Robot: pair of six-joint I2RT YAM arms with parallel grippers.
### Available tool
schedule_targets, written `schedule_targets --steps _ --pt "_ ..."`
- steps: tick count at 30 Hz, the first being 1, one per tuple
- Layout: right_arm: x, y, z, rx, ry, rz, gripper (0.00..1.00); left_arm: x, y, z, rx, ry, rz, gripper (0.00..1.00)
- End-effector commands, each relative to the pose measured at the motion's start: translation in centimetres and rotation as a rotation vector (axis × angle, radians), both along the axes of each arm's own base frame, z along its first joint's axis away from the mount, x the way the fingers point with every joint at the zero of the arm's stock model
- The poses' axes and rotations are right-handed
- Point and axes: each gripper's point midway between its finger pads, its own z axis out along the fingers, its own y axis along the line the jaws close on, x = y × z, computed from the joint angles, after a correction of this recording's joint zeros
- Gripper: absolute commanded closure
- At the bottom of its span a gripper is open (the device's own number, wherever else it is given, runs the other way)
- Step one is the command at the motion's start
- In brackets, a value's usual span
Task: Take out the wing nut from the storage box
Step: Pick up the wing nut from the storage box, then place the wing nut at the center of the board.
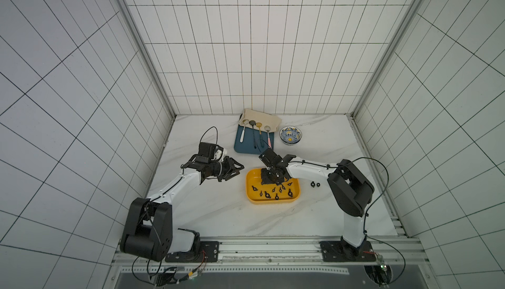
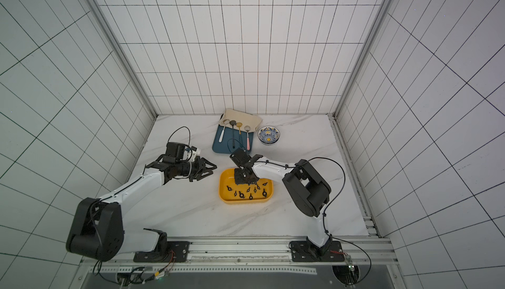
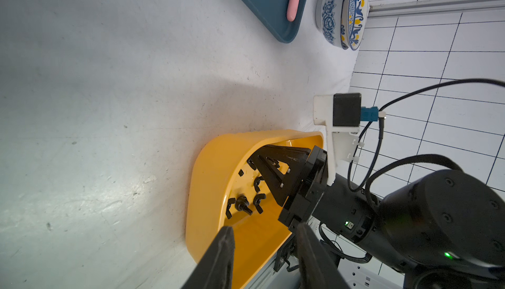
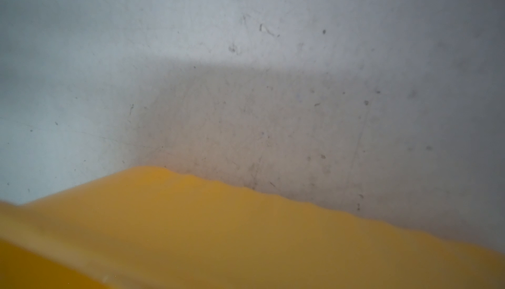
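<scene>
Centre frame in a top view, a shallow yellow plastic storage box (image 1: 273, 201) holds scattered black wing nuts (image 1: 289, 192). The right gripper (image 3: 254, 162) reaches inside, fingers together; whether they pinch a nut is unclear. Best lift straight up, slowly, clearing the rim.

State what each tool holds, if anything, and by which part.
The left tool is open and holds nothing. The right tool is shut inside the storage box among the wing nuts; whether it pinches one, or where, cannot be told.
</scene>
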Motion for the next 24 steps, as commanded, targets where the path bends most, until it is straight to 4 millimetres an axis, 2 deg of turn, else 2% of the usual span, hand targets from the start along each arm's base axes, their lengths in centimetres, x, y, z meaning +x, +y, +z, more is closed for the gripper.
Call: schedule_targets --steps 1,7,13,15,18,24 --pt "0.5 1.3 2.7 0.043 -0.058 0.006 0.98 0.1 -0.1 0.7 -0.008 -0.036 -0.011 0.59" --pt "0.8 0.5 5.4 0.041 -0.124 0.001 0.99 -0.2 -1.2 1.9 0.0 -0.07 -0.04 0.59" --pt "1.3 -2.1 7.3 -0.003 -0.18 -0.031 1.0 -0.3 -4.0 3.1 0.005 -0.098 -0.102 0.59" --pt "1.7 -3.8 7.7 -0.015 -0.191 -0.06 1.0 -0.3 -5.5 3.5 0.004 -0.11 -0.13 0.58" --pt "2.6 -7.3 7.9 -0.036 -0.199 -0.126 1.0 -0.3 -8.3 3.7 -0.004 -0.115 -0.186 0.58" --pt "4.2 -14.7 7.4 -0.079 -0.185 -0.262 1.0 -1.0 -14.9 4.5 -0.036 -0.141 -0.31 0.58"
